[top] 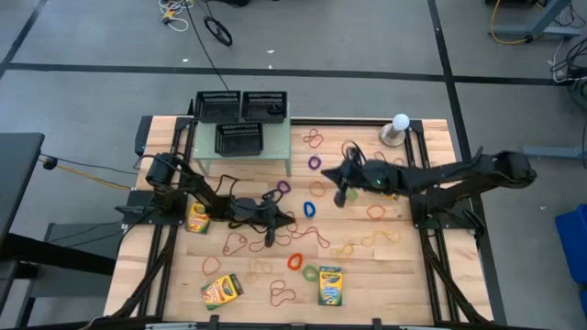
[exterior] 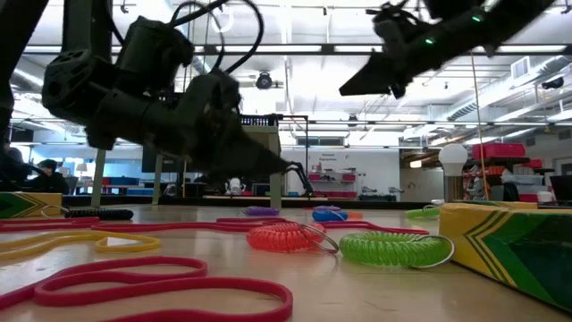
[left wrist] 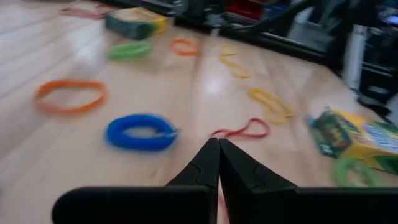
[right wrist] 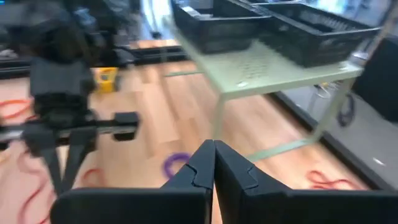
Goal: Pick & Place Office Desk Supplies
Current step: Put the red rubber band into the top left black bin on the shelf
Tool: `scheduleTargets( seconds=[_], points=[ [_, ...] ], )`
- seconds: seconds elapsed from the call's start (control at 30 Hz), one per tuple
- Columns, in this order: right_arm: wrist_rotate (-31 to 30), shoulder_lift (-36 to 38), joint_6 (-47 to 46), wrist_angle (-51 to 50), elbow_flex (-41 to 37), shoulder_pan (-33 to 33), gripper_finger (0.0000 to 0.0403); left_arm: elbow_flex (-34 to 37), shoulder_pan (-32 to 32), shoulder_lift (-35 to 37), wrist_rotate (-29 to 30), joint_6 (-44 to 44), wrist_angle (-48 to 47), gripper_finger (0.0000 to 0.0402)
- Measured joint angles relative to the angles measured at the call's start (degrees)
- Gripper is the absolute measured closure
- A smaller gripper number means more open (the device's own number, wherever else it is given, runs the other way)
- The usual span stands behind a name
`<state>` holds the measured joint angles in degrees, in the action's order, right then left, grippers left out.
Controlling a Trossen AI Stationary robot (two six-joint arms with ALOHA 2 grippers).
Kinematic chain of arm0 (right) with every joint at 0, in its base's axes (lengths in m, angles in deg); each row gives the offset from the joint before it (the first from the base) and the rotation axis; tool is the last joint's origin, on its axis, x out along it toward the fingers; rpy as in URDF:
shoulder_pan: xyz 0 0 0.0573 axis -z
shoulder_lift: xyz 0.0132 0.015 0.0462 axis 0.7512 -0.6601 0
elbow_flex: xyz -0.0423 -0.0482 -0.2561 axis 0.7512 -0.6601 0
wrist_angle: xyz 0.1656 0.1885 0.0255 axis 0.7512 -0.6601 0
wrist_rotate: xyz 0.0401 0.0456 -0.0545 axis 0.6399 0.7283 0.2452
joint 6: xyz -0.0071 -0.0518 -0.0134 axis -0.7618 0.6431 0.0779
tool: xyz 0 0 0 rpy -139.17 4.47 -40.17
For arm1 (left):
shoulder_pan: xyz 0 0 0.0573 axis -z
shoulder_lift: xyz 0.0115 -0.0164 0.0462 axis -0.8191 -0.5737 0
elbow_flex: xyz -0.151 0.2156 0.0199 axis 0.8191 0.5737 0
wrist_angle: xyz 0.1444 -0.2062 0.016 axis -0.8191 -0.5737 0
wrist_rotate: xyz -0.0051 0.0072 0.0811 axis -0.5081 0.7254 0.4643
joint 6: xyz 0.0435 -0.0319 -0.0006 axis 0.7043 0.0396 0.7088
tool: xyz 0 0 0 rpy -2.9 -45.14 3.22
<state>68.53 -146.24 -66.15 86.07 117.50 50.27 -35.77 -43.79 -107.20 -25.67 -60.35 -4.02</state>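
Right up close in my low view lies a red rubber band (exterior: 170, 286) flat on the wooden table (top: 404, 275), and past it I see a red coil (exterior: 286, 236), a green coil (exterior: 393, 248) and a crayon box (exterior: 514, 246) at the right. From above, going left to right, I see one crayon box (top: 197, 216) beside the left arm, another (top: 221, 289) near the front edge, then the left gripper (top: 271, 240) low over the bands with its fingers pressed together and nothing in them. The black mesh trays (top: 240, 105) sit on the pale green shelf (top: 243, 158) at the back. A blue band (top: 308, 208) lies in the middle. The right gripper (top: 340, 196) hangs above the table, pinched shut, and I see nothing held. A white ball (top: 400, 120) stands at the back right.
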Motion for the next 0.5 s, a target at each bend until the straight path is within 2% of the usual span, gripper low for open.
scheduleTargets(
  seconds=[0.17,0.23,0.3,0.4,0.5],
  points=[
    [-2.02,0.01,1.88,13.80,-7.71,-3.62,0.0391,-2.95,0.79,0.59,-4.28,5.25,1.49,0.0391],
    [-2.20,0.01,2.96,15.87,-9.11,-4.12,0.0390,-4.86,0.55,0.65,-5.66,1.91,1.99,0.0391],
    [-2.19,0.01,3.04,17.18,-9.62,-4.32,0.0390,-6.53,-0.29,0.68,-9.78,-0.62,0.26,0.0391],
    [-2.19,0.01,3.13,17.52,-9.64,-4.36,0.0390,-9.05,-0.71,2.05,-12.41,-0.49,-7.13,0.0391],
    [-2.18,0.01,3.81,18.06,-9.64,-4.36,0.0390,-11.68,0.56,5.88,-12.16,2.26,-21.20,0.0391]
  ],
)
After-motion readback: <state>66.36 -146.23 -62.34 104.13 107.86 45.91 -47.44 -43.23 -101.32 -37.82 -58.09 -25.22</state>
